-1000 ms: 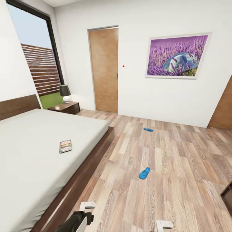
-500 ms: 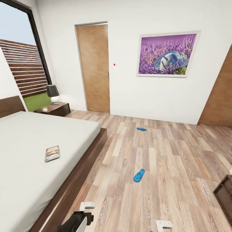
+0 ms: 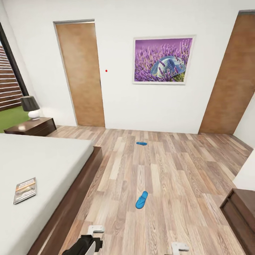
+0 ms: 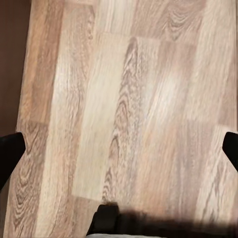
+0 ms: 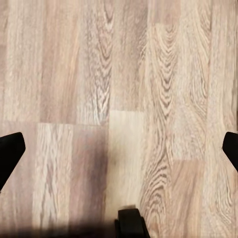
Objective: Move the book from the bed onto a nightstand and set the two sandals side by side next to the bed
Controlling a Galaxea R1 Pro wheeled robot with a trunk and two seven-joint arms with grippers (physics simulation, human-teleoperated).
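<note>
The book (image 3: 24,190) lies flat on the bed's grey mattress (image 3: 49,159), at the head view's left. Behind the bed stands a dark nightstand (image 3: 33,126). One blue sandal (image 3: 141,199) lies on the wood floor right of the bed, and the other sandal (image 3: 141,143) rests farther off near the back wall. My left gripper (image 4: 119,153) hangs open over bare planks beside the bed's dark frame. My right gripper (image 5: 119,148) is open too, above bare floor. Both arms show low at the head view's bottom edge, the left arm (image 3: 85,244) nearest the bed frame.
A lamp (image 3: 30,107) sits on the nightstand. Two brown doors (image 3: 82,74) (image 3: 232,78) and a lavender picture (image 3: 163,60) are on the far wall. A dark wooden cabinet (image 3: 241,212) juts in at the right edge, below a white slab (image 3: 246,173).
The head view has swung right, so the bed, book and window slid left and a second door came into sight. The things themselves and both arms have not moved.
</note>
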